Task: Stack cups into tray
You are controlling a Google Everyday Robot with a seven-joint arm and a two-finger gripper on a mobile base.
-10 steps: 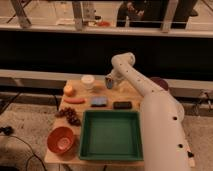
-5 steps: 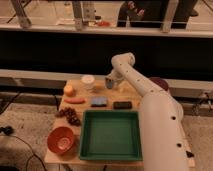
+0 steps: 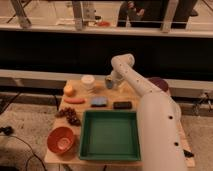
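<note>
My arm reaches from the lower right across the wooden table to its far edge. The gripper [image 3: 111,81] hangs down at the light blue cup [image 3: 108,84], which stands just left of the wrist and is partly hidden by it. A cream-white cup [image 3: 88,81] stands upright a little further left, apart from the gripper. The green tray [image 3: 84,136] lies at the front middle of the table with nothing in it.
An orange bowl [image 3: 62,140] sits front left of the tray. Behind the tray lie a blue pad [image 3: 99,102] and a black object [image 3: 122,105]. An orange fruit [image 3: 69,90], a carrot-like stick [image 3: 74,100] and grapes [image 3: 70,116] lie at the left. A dark round thing [image 3: 158,83] is far right.
</note>
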